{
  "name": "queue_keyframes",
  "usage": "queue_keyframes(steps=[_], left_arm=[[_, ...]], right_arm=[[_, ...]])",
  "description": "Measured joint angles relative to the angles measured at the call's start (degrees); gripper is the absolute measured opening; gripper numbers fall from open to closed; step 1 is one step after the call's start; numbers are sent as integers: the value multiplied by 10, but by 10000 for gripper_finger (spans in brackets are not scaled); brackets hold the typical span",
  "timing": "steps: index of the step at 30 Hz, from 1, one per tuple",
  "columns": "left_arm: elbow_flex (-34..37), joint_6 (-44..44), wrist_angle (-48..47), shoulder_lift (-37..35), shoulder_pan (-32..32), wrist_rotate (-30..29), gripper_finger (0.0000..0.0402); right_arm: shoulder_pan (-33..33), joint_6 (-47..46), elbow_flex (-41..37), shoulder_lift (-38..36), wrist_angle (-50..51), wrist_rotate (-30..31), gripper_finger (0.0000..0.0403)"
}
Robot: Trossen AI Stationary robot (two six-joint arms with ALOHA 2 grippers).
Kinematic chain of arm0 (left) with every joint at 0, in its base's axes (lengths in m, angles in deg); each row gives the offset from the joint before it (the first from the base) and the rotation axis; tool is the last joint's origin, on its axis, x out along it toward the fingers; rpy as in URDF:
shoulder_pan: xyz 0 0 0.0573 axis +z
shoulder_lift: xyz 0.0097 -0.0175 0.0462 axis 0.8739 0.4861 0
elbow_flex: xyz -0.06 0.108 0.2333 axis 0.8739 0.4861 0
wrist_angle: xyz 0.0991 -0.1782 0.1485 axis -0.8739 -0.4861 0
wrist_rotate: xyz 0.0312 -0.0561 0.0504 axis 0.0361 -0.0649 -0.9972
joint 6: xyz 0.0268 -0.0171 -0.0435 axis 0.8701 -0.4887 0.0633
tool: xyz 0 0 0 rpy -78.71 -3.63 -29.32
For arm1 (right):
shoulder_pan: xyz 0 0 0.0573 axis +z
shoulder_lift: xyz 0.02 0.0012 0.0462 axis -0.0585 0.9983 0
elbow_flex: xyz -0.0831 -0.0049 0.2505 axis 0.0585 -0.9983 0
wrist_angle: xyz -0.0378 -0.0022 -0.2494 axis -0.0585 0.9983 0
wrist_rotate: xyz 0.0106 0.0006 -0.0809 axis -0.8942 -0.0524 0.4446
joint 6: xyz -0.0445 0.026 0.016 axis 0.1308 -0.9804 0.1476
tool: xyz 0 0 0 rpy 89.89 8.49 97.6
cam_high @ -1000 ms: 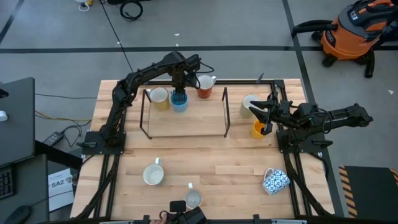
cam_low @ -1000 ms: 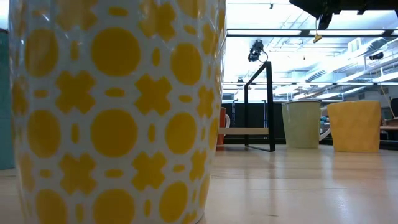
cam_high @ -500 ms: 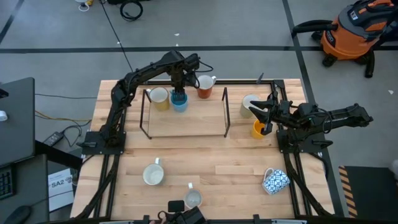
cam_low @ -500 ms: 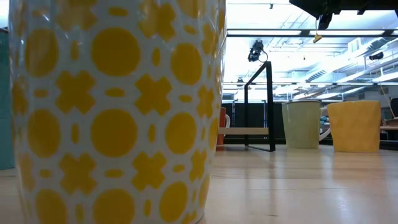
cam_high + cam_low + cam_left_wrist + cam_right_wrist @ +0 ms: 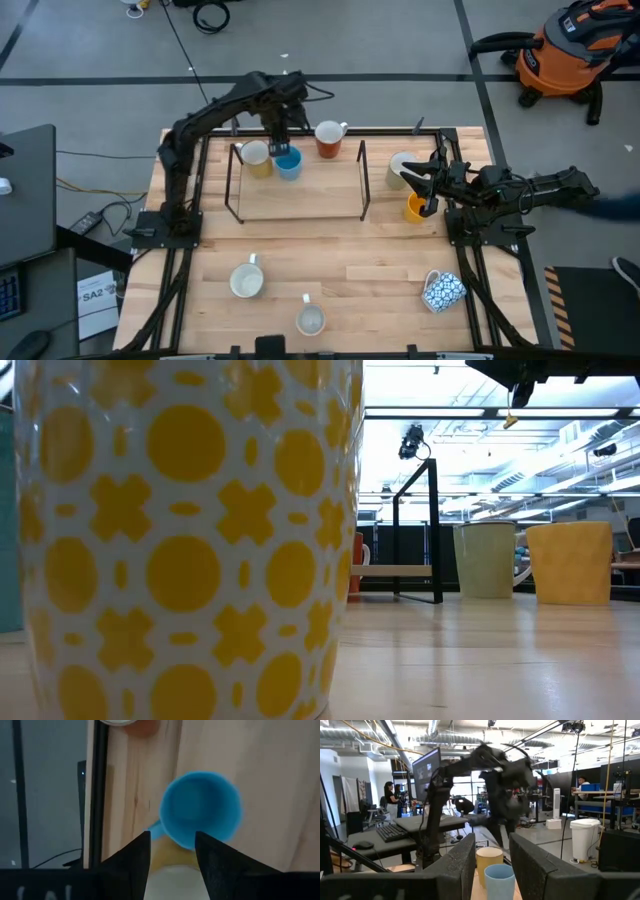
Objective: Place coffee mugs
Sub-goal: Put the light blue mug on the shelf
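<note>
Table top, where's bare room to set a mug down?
The rack shelf in front of the blue mug is bare, and the wood between the white mug and patterned mug. Crowded: around the right claw.

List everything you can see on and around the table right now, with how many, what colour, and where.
Rack: one, black frame with wooden base, table's far middle.
Mugs on the rack: cream mug, blue mug; behind the rack: red-brown mug.
Mugs right of the rack: pale green mug, orange-yellow mug.
Mugs at the near edge: two white, one blue-and-white patterned mug.
Vacuum: one, orange, on the floor far right.
Left gripper: open, above the blue mug.
Right gripper: by the orange-yellow mug.
</note>
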Motion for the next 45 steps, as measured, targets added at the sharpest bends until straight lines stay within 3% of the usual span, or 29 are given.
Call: queue_keyframes(steps=[5,12,18,31,45], left_arm=[[0,-77,-31,-66,-43,1,160],[0,-295,-54,-137,-126,1,160],[0,-439,-54,-150,-206,-1,160],[0,-472,-55,-146,-337,-2,160],[0,-514,-55,-146,-373,-4,160]], right_arm=[[0,0,0,0,0,0,125],[-6,10,0,0,-5,0,125],[-6,93,0,-1,-5,-1,125],[12,94,0,-60,-11,-1,125],[26,96,0,-164,57,0,125]])
